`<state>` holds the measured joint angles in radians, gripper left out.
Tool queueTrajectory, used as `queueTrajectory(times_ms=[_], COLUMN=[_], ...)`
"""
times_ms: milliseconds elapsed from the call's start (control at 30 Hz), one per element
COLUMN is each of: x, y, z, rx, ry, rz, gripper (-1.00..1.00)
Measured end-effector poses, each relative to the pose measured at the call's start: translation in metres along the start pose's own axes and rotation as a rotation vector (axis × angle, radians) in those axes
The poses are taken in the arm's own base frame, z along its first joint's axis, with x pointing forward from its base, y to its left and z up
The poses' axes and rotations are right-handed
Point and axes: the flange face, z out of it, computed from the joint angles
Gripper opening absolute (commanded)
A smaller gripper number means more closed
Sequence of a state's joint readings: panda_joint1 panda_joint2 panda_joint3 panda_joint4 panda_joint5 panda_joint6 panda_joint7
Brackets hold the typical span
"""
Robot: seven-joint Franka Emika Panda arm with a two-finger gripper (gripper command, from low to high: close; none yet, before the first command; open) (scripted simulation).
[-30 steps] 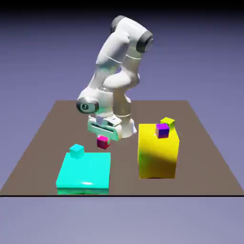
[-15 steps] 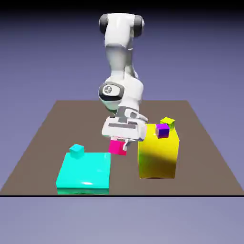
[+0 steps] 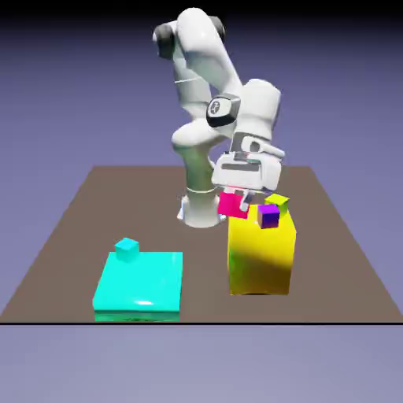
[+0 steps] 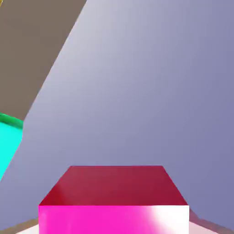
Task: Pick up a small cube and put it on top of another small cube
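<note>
My gripper (image 3: pixel 235 201) is shut on the small magenta-pink cube (image 3: pixel 232 206) and holds it in the air, tilted, just above the top left corner of the big yellow block (image 3: pixel 262 256). A small purple cube (image 3: pixel 268 216) and a small yellow cube (image 3: pixel 277 202) rest on that block's top, just to the exterior view's right of the held cube. In the hand view the magenta cube (image 4: pixel 114 201) fills the bottom and hides the fingertips.
A big flat cyan block (image 3: pixel 140 285) lies at the front left of the brown table (image 3: pixel 71 228), with a small cyan cube (image 3: pixel 126 249) on its back left corner. An edge of the cyan block (image 4: pixel 8 141) shows at the hand view's left.
The arm has lifted the magenta cube and swung it from low beside the cyan block over to the exterior view's right, up beside the purple cube on the yellow block. The grip stayed shut.
</note>
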<state>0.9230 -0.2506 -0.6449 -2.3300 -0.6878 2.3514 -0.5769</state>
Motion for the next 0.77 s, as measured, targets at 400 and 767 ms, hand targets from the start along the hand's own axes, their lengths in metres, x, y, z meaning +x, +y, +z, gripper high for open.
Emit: queueTrajectory(times_ms=[400, 767], x=[0.037, 0.038], y=[-0.079, -0.081], z=[-0.069, -0.062], rx=[0.395, 0.394], ry=[0.081, 0.081], rz=[-0.099, -0.099], gripper=[-1.0, 1.0])
